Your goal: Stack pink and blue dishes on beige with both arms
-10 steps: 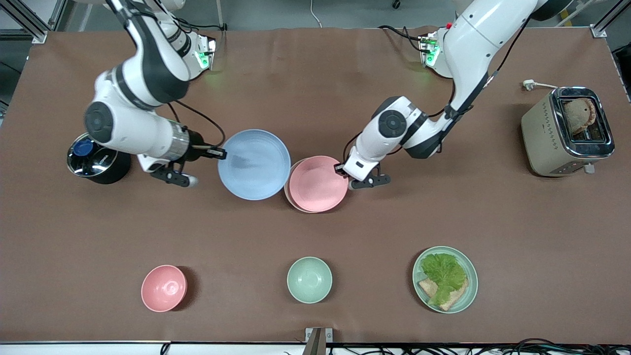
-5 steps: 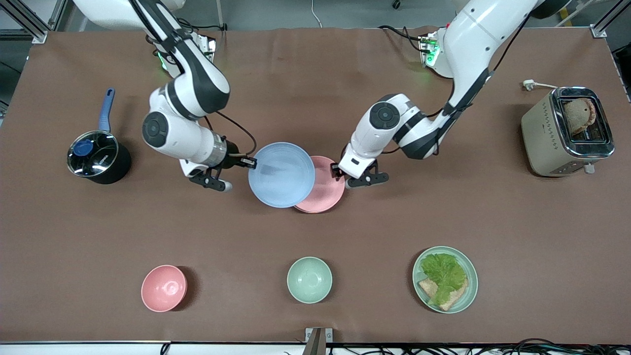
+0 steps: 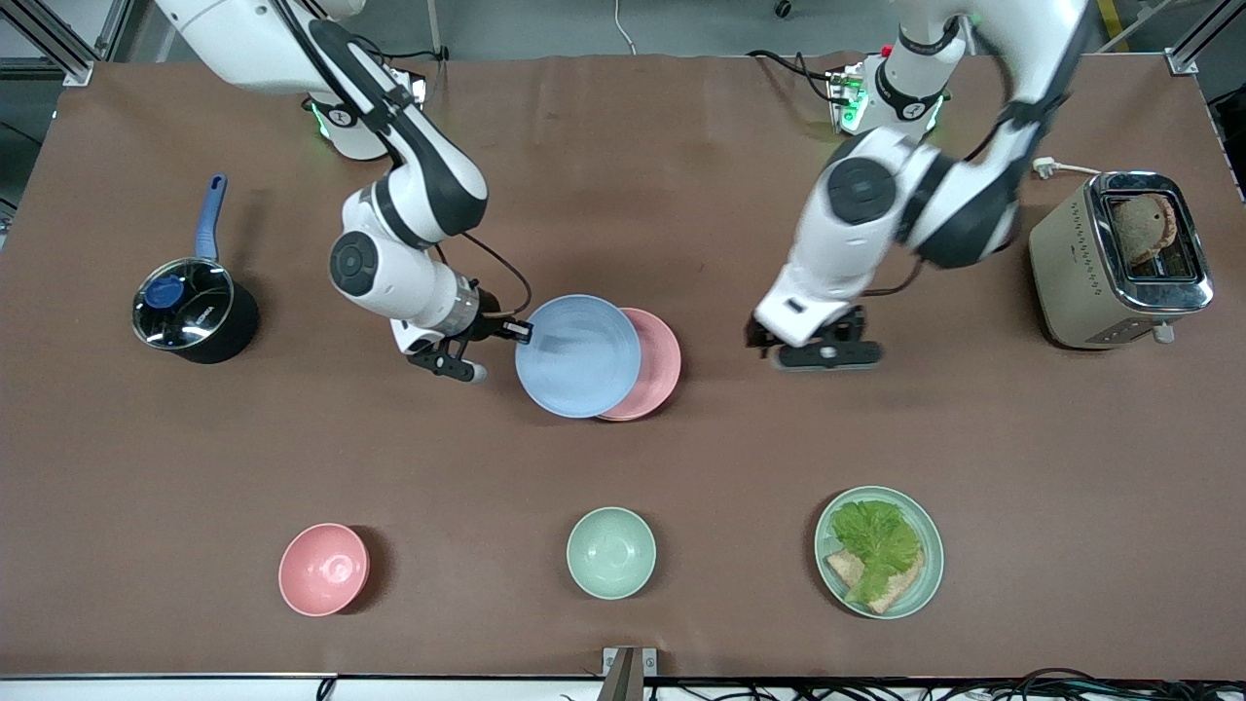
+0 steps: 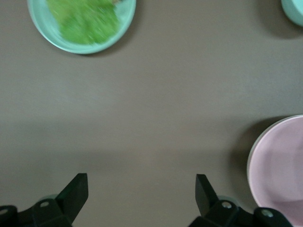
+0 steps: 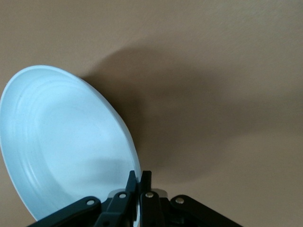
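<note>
Right gripper (image 3: 519,332) pinches the blue plate's (image 3: 578,356) rim, hovering off-centre over the pink plate (image 3: 658,365) mid-table; released now, it could slide off. Left gripper (image 3: 816,348) lifts away, fingers wide.

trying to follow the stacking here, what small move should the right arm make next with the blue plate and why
Probably carry it a little farther toward the left arm's end, then lower it. The right gripper pinches the blue plate by its rim, and the plate covers only part of the pink plate, so it is not yet centred. The left gripper is open and clear over bare table.
</note>
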